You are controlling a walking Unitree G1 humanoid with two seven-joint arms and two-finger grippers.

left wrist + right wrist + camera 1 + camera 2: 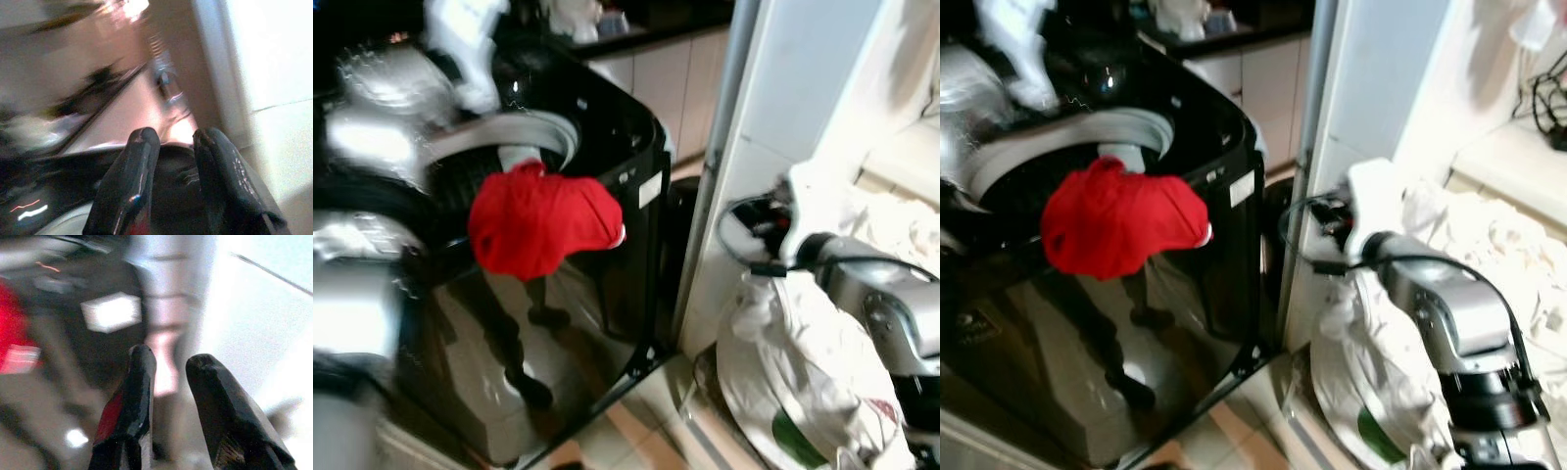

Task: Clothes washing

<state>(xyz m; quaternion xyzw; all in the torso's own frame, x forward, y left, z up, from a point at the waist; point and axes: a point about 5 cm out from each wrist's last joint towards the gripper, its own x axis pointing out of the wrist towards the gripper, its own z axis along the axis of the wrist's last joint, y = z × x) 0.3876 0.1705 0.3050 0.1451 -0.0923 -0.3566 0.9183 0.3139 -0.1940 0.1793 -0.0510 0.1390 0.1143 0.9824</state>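
A red garment (543, 220) hangs over the front rim of a black top-loading washing machine (631, 137), whose lid stands open. The drum opening (499, 147) shows grey behind it. My left arm (357, 294) is blurred at the left of the machine. In the left wrist view, the left gripper (171, 139) is open over the machine's dark top, holding nothing. My right arm (1449, 313) reaches from the right, above a white laundry bag (803, 372). The right gripper (171, 360) is open and empty, pointing at the machine's side, with the red garment (12, 328) off to one side.
A white door frame (734, 147) stands just right of the machine, leaving a narrow gap. White cloths (1508, 245) are piled on the right. Pale cabinets (675, 69) line the back. Tiled floor (636, 431) shows below the machine's corner.
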